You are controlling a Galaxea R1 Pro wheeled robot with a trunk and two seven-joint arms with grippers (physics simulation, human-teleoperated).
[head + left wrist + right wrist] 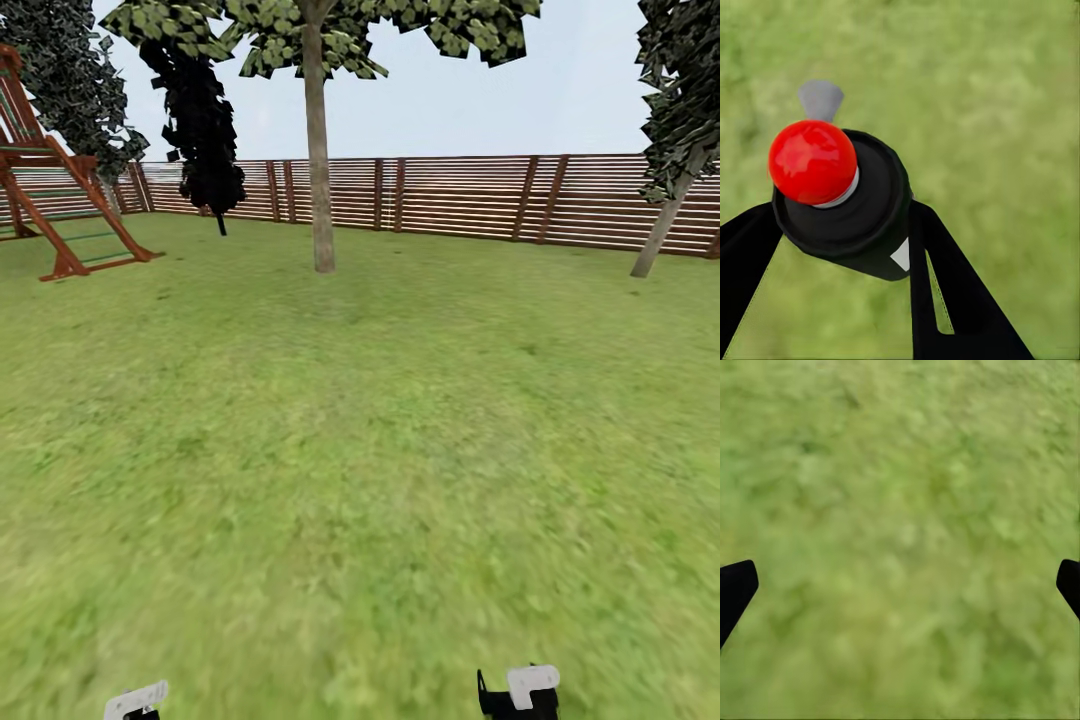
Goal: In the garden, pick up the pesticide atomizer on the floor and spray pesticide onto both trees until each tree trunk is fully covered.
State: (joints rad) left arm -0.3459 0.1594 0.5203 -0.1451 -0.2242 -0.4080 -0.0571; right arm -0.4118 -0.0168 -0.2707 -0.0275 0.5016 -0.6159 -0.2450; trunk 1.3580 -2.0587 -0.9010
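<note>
The left pincer [840,225] is clenched on the round black pesticide atomizer [851,206] with its glossy red top, the right pincer [900,585] spread wide over blurry grass [900,472]

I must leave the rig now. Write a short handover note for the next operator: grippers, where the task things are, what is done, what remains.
Left gripper: shut on the pesticide atomizer, red top toward the wrist camera, grass below.
Right gripper: open, fingers wide apart, holding nothing, over grass.
Trees: one thick pale tree trunk stands straight ahead across the lawn, before the wooden fence. A second, leaning trunk is at far right.
Done: atomizer picked up.
Left: drive to the trunk ahead, spray until covered, then do the second tree. No spray shows on either trunk from here.
</note>
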